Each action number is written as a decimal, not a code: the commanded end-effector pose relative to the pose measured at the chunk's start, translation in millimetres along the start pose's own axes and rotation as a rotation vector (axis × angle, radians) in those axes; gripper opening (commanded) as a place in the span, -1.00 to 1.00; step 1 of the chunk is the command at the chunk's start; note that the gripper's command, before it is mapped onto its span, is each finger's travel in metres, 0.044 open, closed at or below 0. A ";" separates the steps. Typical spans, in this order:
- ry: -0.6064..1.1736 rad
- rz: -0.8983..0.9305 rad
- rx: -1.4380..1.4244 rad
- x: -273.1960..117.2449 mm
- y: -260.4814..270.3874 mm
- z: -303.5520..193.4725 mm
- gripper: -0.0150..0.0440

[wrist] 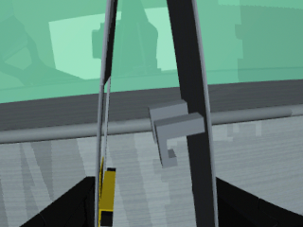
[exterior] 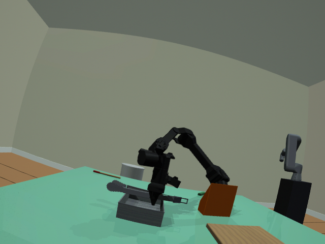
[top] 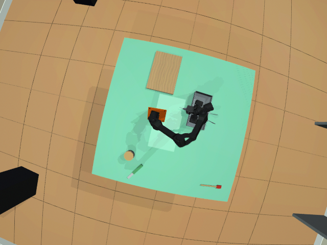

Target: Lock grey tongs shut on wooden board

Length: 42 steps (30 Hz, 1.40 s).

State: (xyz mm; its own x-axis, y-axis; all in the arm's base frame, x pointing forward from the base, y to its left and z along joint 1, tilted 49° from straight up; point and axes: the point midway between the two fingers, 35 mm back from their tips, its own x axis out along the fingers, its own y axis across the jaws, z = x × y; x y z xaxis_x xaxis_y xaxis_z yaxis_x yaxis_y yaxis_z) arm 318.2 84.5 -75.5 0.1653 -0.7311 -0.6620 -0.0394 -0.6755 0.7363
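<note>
The grey tongs [top: 214, 114] [exterior: 115, 186] [wrist: 191, 71] lie about level across the roasting tin [top: 203, 97] [exterior: 138, 215] [wrist: 265, 161]. Their scalloped tips stick out over one side and the hinge end with its wire loop over the other. My gripper [top: 196, 111] [exterior: 153, 203] [wrist: 145, 183] points down, low at the tin, and is shut part-way on the tongs, one finger against the outer side of each arm. The arms stand apart between the fingers. A yellow piece [wrist: 108, 190] shows on the left arm. The wooden board [top: 164, 72] [exterior: 241, 234] bears nothing.
An orange block [top: 161, 113] [exterior: 223, 201] stands at the arm's base, beyond the hinge end. A round pot [top: 129, 155] [exterior: 132, 172], a green and white stick [top: 137, 169] and a red-ended stick [top: 208, 186] [exterior: 107, 174] are farther off. A grey hook [wrist: 177, 125] shows between the tongs' arms.
</note>
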 end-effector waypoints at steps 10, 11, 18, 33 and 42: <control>0.001 -0.001 0.000 -0.5 -0.2 0.0 -0.08; 0.001 -0.001 0.000 -0.5 -0.2 0.0 -0.10; 0.001 -0.001 0.000 -0.5 -0.2 0.0 -0.26; 0.001 -0.001 0.000 -0.5 -0.2 0.0 -1.00; 0.001 -0.009 -0.004 -49.9 -5.1 -5.3 -1.00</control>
State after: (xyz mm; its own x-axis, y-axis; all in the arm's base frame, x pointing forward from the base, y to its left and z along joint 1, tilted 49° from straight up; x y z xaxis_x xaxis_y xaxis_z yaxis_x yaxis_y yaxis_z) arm 315.9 96.5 -62.3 0.1397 -0.7394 -0.6586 -0.0337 -0.6683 0.7431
